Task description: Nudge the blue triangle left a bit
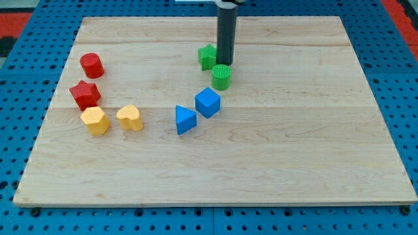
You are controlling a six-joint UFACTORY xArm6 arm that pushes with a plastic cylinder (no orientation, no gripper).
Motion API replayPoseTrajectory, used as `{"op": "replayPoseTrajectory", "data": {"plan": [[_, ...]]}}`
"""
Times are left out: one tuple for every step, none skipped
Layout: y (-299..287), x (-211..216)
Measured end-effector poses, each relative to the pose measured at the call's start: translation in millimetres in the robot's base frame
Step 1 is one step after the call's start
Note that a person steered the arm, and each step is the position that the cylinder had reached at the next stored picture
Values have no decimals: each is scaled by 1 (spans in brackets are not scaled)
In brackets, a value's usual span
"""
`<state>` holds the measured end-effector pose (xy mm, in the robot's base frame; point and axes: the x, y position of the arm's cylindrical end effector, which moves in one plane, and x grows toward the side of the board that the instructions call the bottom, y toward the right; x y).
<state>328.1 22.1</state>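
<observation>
The blue triangle [185, 120] lies on the wooden board [294, 143] a little left of the view's centre. A blue cube [208, 102] sits just up and right of it, almost touching. My tip [225, 63] is near the view's top centre, between a green star [208, 57] on its left and a green cylinder [221, 77] just below it. The tip is well above and right of the blue triangle, with the blue cube and green cylinder between them.
A red cylinder [92, 65] and a red star [85, 94] sit at the view's left. Below them are a yellow hexagon [95, 121] and a yellow heart [130, 117]. The board lies on a blue pegboard [19, 130].
</observation>
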Motion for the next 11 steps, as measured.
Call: {"op": "replayPoseTrajectory", "data": {"plan": [[62, -30], [97, -79], [90, -93], [91, -93], [127, -81], [159, 0], [152, 109], [90, 154], [37, 180], [-45, 180], [-71, 169]]}}
